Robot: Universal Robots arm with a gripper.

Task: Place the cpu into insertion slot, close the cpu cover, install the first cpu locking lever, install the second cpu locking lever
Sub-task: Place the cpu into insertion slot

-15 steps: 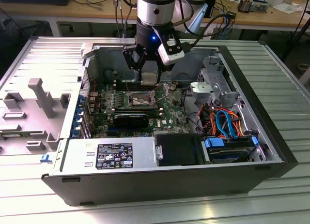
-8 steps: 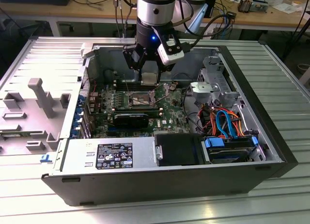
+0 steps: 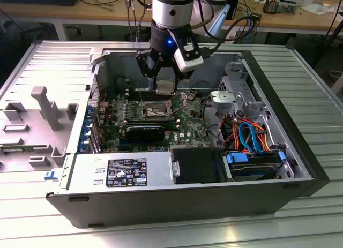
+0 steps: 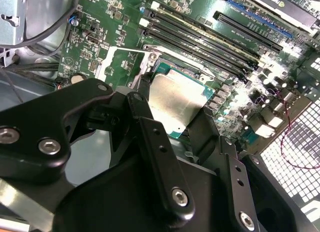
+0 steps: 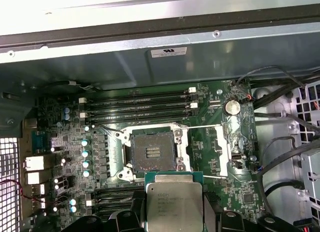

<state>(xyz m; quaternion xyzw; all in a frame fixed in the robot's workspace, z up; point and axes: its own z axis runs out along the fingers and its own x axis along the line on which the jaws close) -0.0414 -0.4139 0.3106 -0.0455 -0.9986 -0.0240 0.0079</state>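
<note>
1. I'm clamping the cpu (image 3: pixel 165 88) in my claw (image 3: pixel 164 83) at the upper centre of the exterior view, just above the insertion slot (image 3: pixel 155 110).
2. The slot is lying bare; seating, closing and locking are all remaining.

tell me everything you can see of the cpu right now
The small flat square cpu has a dull silver-grey metal top with faint print and a thin green board edge around it. The black hand grips it by two opposite sides, metal top facing both wrist cameras. It hangs above the green motherboard, not in the dark square insertion slot, which lies open and bare. Nothing but the hand touches it.
</note>
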